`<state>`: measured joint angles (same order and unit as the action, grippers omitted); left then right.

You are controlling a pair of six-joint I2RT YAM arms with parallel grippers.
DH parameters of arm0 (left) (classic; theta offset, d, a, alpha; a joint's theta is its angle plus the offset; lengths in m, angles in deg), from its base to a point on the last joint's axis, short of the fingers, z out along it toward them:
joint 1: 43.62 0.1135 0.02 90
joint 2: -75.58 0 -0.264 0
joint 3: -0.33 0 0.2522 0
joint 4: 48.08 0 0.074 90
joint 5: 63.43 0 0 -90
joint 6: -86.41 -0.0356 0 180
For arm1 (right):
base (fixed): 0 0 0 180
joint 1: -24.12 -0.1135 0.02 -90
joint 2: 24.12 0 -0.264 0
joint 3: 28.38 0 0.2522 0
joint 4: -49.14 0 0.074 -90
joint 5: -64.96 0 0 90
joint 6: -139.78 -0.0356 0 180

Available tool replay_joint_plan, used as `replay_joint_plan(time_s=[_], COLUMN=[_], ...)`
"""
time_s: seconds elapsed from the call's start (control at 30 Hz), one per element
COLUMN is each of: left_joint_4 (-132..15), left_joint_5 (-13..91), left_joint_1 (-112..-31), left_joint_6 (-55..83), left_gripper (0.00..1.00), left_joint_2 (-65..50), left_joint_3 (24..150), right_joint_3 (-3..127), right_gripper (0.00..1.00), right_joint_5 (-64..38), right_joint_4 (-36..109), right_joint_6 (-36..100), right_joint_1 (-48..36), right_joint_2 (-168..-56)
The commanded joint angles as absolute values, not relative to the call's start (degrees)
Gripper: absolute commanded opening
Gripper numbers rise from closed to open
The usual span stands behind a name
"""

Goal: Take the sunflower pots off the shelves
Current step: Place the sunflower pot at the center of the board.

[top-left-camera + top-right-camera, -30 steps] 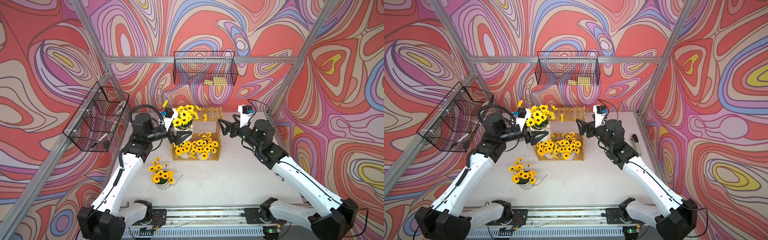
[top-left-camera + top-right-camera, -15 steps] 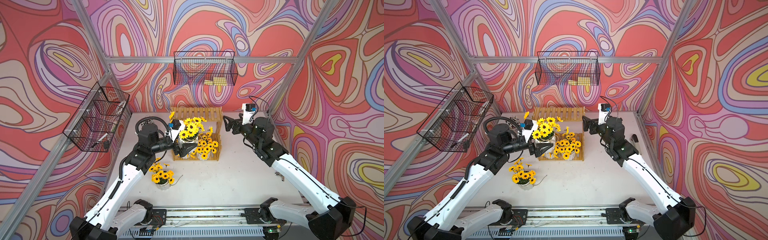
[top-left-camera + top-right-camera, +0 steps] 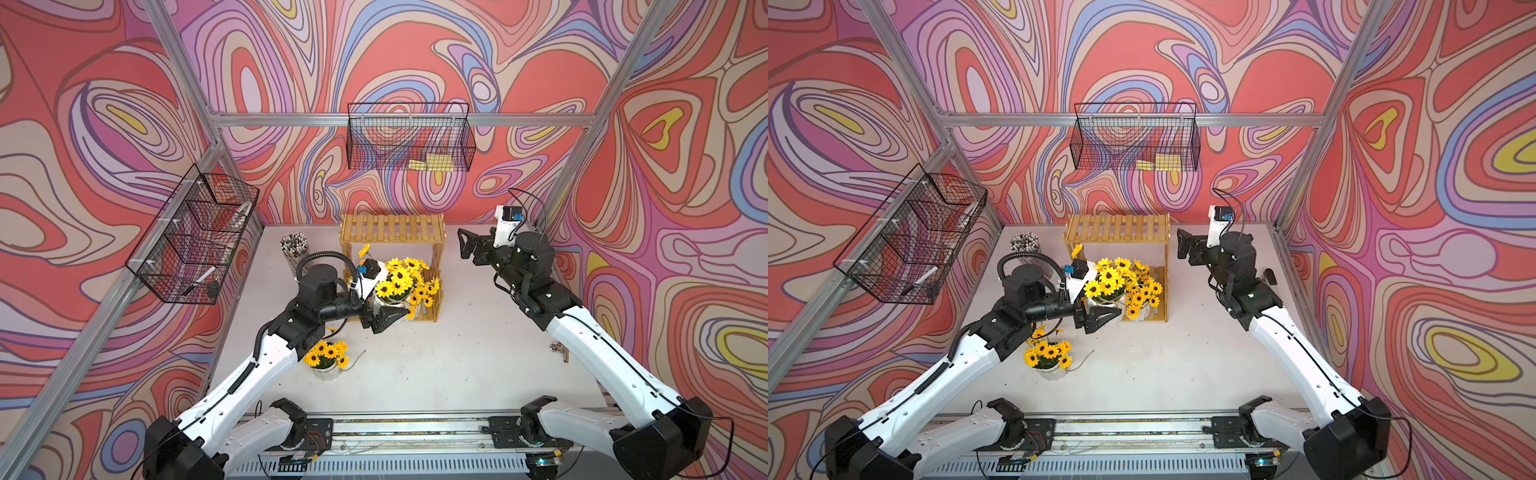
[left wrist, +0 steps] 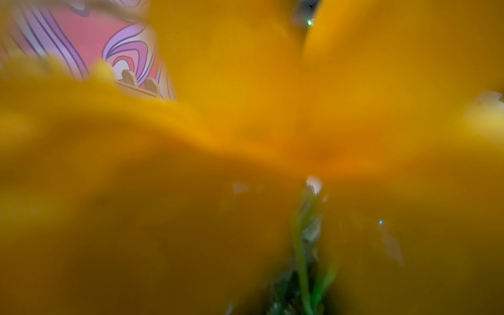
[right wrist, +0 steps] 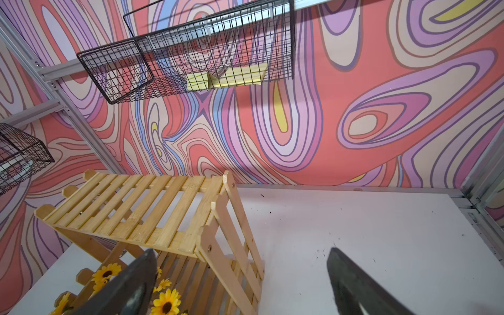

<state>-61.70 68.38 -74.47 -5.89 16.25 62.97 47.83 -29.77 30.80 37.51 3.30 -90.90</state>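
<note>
My left gripper (image 3: pixel 395 313) (image 3: pixel 1109 312) is shut on the white base of a sunflower pot (image 3: pixel 397 278) (image 3: pixel 1106 278), held just in front of the shelves (image 3: pixel 390 228) (image 3: pixel 1117 227). Blurred yellow petals of that pot (image 4: pixel 245 136) fill the left wrist view and hide the jaws. More sunflowers (image 3: pixel 424 291) (image 3: pixel 1144 293) (image 5: pixel 166 302) sit on the lower shelf. The top shelf (image 5: pixel 141 207) is bare. Another sunflower pot (image 3: pixel 326 357) (image 3: pixel 1048 355) stands on the table under my left arm. My right gripper (image 3: pixel 467 249) (image 3: pixel 1185 249) (image 5: pixel 240 283) hangs open in the air, right of the shelves.
A clear cup of pencils (image 3: pixel 294 245) (image 3: pixel 1025 243) stands at the back left of the table. Black wire baskets hang on the back wall (image 3: pixel 409 137) and the left wall (image 3: pixel 191 241). A small metal object (image 3: pixel 559 349) lies near my right arm.
My left gripper has carried its sunflower pot from the top shelf level forward and down, off the shelves. The right gripper has drawn slightly away to the right.
</note>
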Motion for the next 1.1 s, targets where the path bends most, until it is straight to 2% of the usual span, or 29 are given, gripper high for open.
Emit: replay_joint_plan(time_s=[0.0, 0.87, 1.07], left_joint_4=[-53.4, -36.7, -29.0], left_joint_5=[67.0, 53.9, 52.0], left_joint_1=[-76.0, -94.4, -98.0], left_joint_6=[-5.2, -6.6, -5.7], left_gripper=[0.0, 0.0, 0.0], left_joint_2=[16.4, 1.7, -3.2], left_joint_3=[62.7, 58.6, 56.9], right_joint_3=[47.7, 47.2, 47.0], right_gripper=[0.98, 0.98, 0.98], right_joint_5=[-30.6, -31.2, -31.4], right_joint_4=[30.0, 29.1, 28.9], right_joint_6=[37.8, 38.6, 38.7], right_joint_1=[4.0, 4.9, 5.0], right_joint_2=[-90.0, -88.2, -87.6])
